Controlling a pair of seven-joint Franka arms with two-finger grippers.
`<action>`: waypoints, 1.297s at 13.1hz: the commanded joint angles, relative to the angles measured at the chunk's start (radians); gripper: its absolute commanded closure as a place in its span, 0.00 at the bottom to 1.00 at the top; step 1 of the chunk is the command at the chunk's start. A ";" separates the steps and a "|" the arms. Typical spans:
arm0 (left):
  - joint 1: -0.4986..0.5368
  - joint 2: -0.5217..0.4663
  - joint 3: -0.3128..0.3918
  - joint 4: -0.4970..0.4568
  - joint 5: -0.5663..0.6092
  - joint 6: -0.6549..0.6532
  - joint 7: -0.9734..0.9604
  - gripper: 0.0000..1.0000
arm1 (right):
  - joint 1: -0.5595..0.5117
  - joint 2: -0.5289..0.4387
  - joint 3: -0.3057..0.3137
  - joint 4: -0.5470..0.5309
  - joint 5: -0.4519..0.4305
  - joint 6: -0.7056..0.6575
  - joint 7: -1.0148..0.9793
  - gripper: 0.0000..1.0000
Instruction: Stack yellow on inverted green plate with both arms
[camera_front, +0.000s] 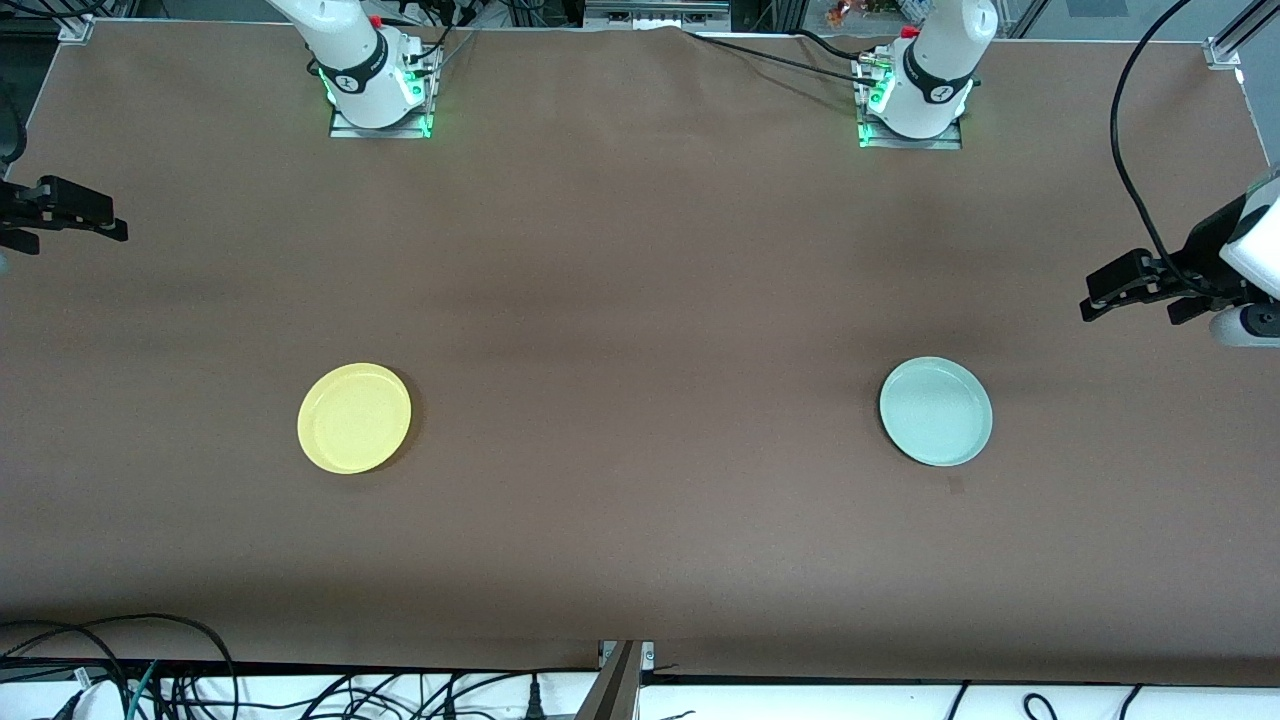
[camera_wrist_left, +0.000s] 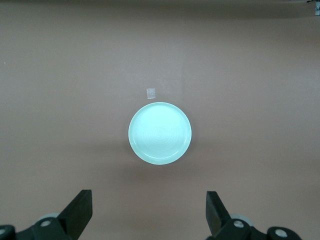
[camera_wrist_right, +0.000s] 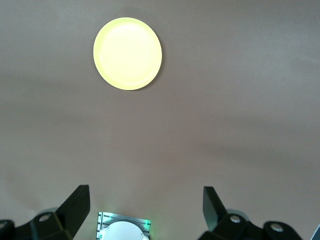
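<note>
The green plate (camera_front: 936, 411) lay rim-up toward the left arm's end of the tabletop (camera_front: 640, 300), the yellow plate (camera_front: 354, 417) well apart toward the right arm's. Flipping green called for a rim pinch. Left end effector (camera_front: 1108, 294) and right end effector (camera_front: 85, 215) hung spread, empty, over the tabletop's ends; ample room lay between.

A robotics laboratory is shown. Two white arm bases (camera_front: 378, 75) (camera_front: 925, 85) are bolted on metal mounting plates, lit by green indicator lights, at one edge of a wide tabletop (camera_front: 640, 300) covered in plain brown sheet. Black cables (camera_front: 120, 660) are bundled loosely along the edge nearest the front camera, and more are trailed from the arms. Aluminium framing (camera_front: 620, 680) is seen at the tabletop's borders. No household furnishing is seen.
</note>
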 joint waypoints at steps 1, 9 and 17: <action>0.009 0.005 -0.007 0.001 0.024 0.002 -0.003 0.00 | -0.002 -0.008 0.002 -0.005 -0.006 -0.002 0.004 0.00; 0.038 0.062 -0.006 -0.007 0.093 -0.012 0.000 0.00 | -0.002 -0.008 0.002 -0.005 -0.007 -0.001 0.002 0.00; 0.058 0.063 -0.018 -0.173 0.093 0.022 0.001 0.00 | -0.002 -0.008 0.002 -0.005 -0.007 -0.001 0.002 0.00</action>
